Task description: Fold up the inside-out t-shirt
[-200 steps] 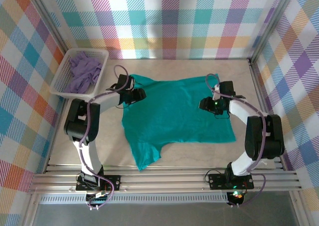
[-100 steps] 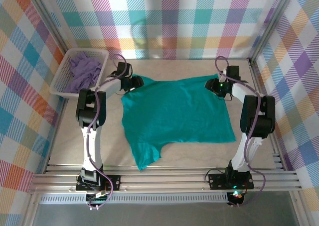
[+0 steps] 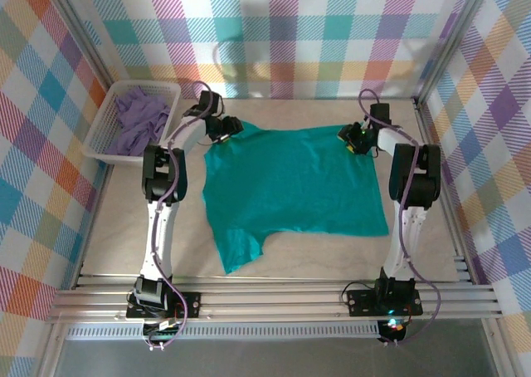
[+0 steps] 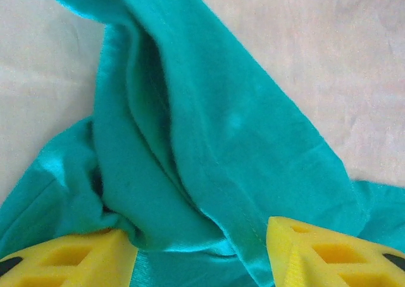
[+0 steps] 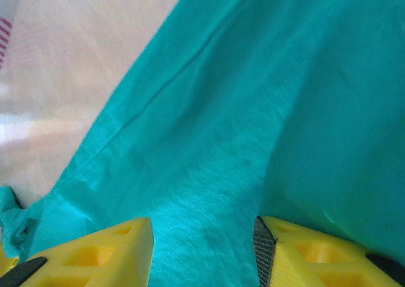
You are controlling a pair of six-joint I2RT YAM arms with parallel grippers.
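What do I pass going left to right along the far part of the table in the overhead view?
White basket holding a lavender garment → left gripper → teal t-shirt → right gripper.

No text, label, brand, number or sign can be read anywhere.
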